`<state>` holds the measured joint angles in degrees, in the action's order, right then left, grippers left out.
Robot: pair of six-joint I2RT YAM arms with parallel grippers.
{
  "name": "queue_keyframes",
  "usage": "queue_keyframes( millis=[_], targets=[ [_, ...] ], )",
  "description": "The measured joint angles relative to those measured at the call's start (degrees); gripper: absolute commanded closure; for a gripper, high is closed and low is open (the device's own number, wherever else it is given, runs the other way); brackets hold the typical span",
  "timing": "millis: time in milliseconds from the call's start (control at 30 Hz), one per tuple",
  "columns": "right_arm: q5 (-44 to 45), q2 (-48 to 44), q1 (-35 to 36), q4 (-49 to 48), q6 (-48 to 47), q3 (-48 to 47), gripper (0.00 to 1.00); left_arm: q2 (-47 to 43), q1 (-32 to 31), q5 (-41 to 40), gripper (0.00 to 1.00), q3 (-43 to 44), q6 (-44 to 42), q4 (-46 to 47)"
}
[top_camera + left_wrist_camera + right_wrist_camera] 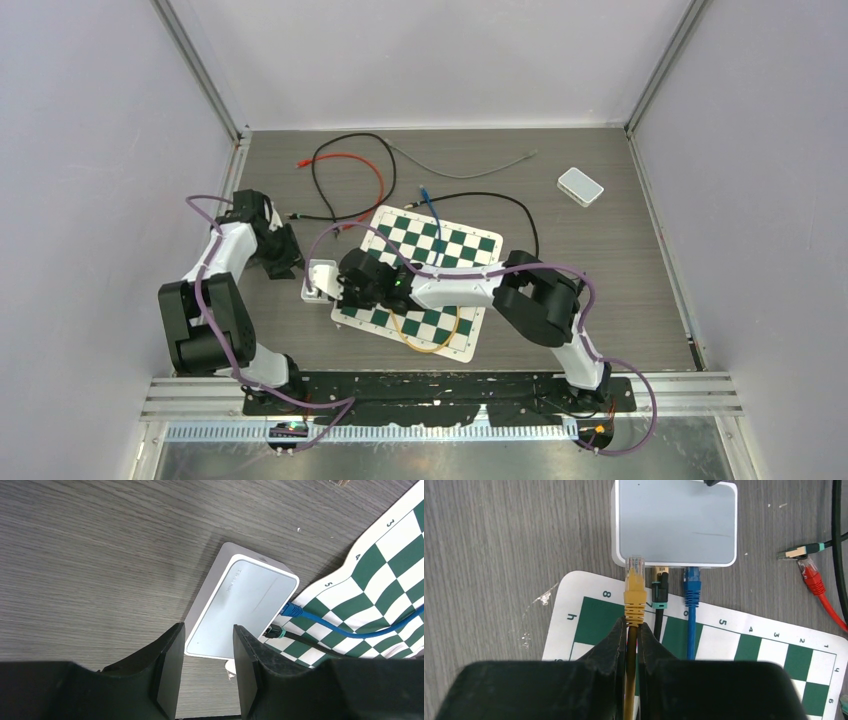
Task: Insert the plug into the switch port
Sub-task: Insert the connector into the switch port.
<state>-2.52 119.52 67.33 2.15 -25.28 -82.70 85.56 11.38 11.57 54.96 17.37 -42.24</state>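
Because the right pincer (629,626) is clamped tight on the yellow cable (630,655) just behind the boot, the yellow-booted plug with a clear tip (635,585) juts straight ahead of its fingertips. The tip hangs over the port-side edge of the white rectangular plastic switch (674,525) but, by my reading, is not yet seated. Just right of that tip, a black plug (659,592) and a blue plug (692,587) sit in neighbouring ports. The left pincer (207,630) is partly open at one short end of the switch, which lies between its fingers. To do this well, hold the plug square to the port and level with the opening. Then press straight forward against the left pincer, never sideways toward the black plug.
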Motion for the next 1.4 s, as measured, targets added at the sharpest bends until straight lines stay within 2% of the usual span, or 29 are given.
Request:
queue_keyframes(
  millis=[1067,1400],
  targets=[
    [4.7,4.0,0.0,-3.2,0.3,0.1,0.95,3.4,0.0,4.0,0.62,-0.1,-1.0,-1.4],
    [4.8,4.0,0.1,-4.9,0.2,0.8,0.95,3.4,0.0,4.1,0.56,-0.1,0.0,-2.2]
  ],
)
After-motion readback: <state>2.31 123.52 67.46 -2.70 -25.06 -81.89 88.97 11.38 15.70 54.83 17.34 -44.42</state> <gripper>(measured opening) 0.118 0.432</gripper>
